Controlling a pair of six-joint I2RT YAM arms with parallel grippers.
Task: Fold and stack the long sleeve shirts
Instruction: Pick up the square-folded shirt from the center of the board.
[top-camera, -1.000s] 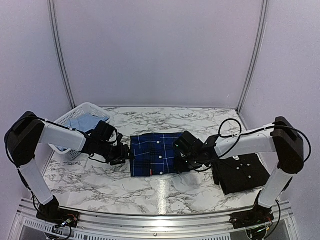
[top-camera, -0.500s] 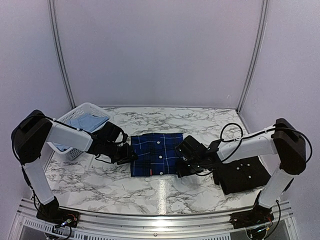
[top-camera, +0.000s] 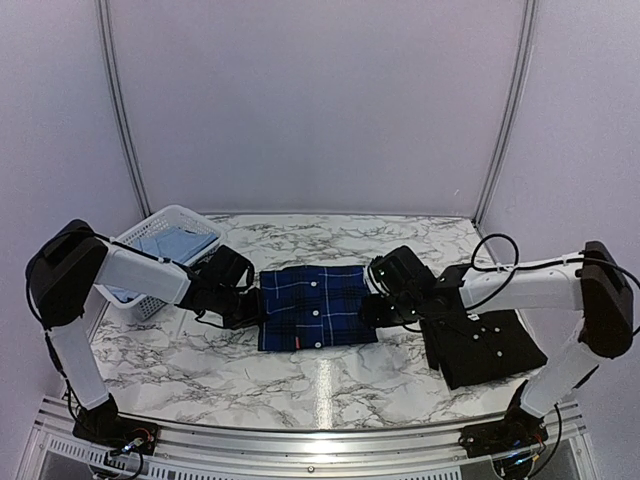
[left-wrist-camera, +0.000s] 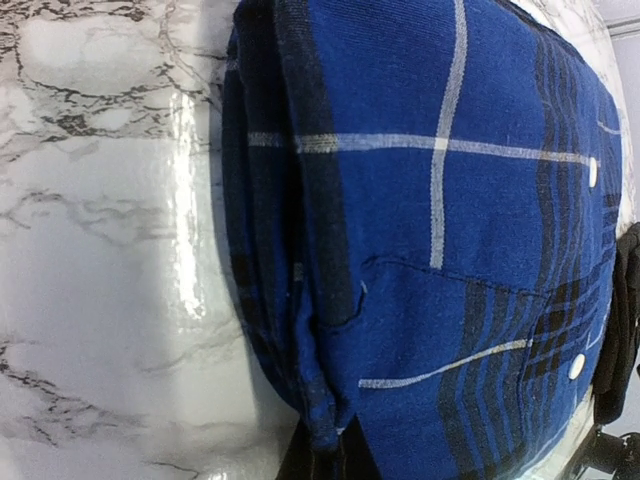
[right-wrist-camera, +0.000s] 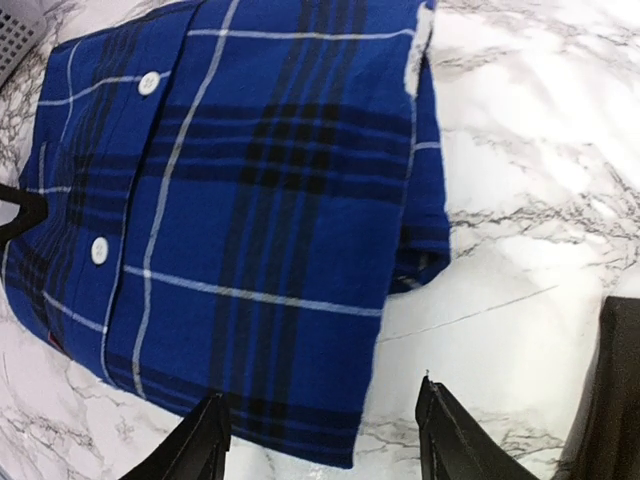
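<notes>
Plaid shirt (top-camera: 318, 307) folded flat; L gripper (left-wrist-camera: 325, 462) pinched on its edge, R gripper (right-wrist-camera: 321, 390) part open, empty.

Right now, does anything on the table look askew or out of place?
Nothing spilled or damaged. The plaid shirt is folded, but in the right wrist view an inner layer juts past its side edge, so the fold is not flush. The black shirt lies at an angle to the front edge of the table.
</notes>
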